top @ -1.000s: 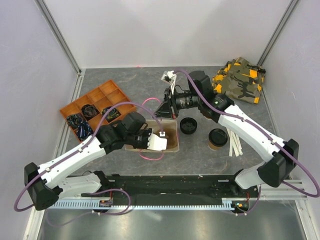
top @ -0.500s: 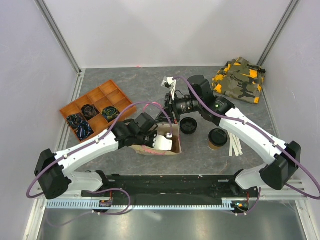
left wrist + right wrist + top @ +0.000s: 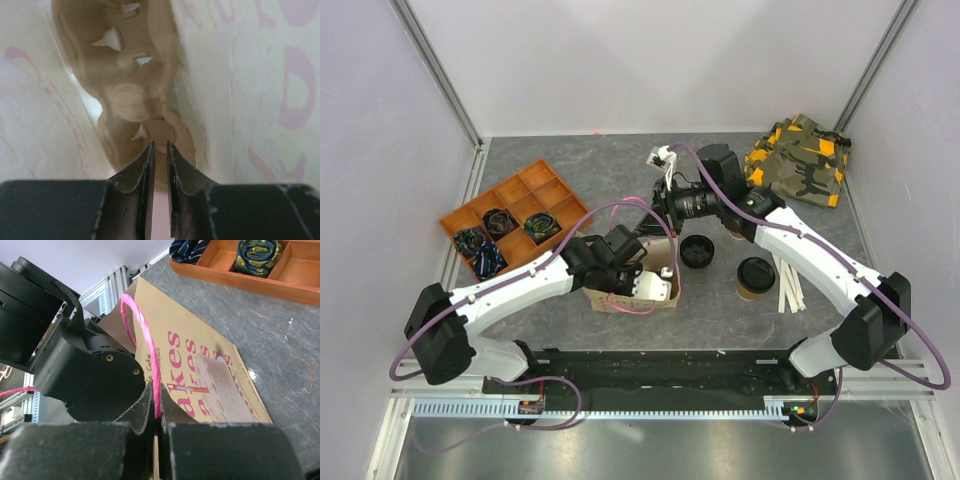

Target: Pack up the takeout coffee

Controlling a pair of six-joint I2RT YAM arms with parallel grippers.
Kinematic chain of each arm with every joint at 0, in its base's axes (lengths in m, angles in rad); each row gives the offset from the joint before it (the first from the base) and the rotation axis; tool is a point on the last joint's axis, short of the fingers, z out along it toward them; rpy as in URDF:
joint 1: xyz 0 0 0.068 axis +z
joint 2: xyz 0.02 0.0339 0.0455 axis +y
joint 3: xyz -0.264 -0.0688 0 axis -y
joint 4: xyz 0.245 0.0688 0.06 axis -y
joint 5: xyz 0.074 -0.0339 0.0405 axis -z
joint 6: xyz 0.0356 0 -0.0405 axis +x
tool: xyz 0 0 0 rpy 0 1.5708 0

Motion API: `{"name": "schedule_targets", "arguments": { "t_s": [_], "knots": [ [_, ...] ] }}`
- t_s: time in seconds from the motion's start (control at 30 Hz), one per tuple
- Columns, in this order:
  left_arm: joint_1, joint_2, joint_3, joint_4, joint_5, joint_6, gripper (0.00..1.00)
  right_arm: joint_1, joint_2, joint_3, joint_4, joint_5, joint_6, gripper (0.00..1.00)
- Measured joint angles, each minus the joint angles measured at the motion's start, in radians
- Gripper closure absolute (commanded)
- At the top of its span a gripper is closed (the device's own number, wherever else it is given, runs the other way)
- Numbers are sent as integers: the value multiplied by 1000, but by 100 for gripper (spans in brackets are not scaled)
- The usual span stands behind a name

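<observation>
The takeout coffee (image 3: 756,275), a tan cup under a black lid, stands right of the centre, away from both grippers. A brown paper bag (image 3: 604,297) printed with pink letters (image 3: 200,355) lies in the middle. My left gripper (image 3: 651,287) is pushed into the bag's mouth. In the left wrist view its jaws (image 3: 160,146) stand slightly open with nothing between them, among the bag's inner walls (image 3: 240,75). My right gripper (image 3: 659,214) hovers over the bag's far side. It is shut (image 3: 156,394) on the bag's pink handle (image 3: 135,320).
A loose black lid (image 3: 697,250) lies between the bag and the coffee. Pale wooden sticks (image 3: 788,285) lie right of the cup. An orange compartment tray (image 3: 454,216) with rolled ties sits at the left, a camouflage cloth (image 3: 800,160) at the back right.
My left arm has pushed its gripper further into the bag, its jaws parting a little. The bag has drawn narrower. The right gripper has kept hold of the handle.
</observation>
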Motion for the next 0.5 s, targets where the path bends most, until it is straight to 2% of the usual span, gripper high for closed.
{"name": "schedule_targets", "arguments": {
  "t_s": [0.23,0.5],
  "knots": [
    [-47,-67,32,-19,-61,-15,78,-48,84,55,14,-19,60,100],
    [-66,-63,45,-52,-46,-19,89,-81,135,69,16,-23,128,100]
  ]
}}
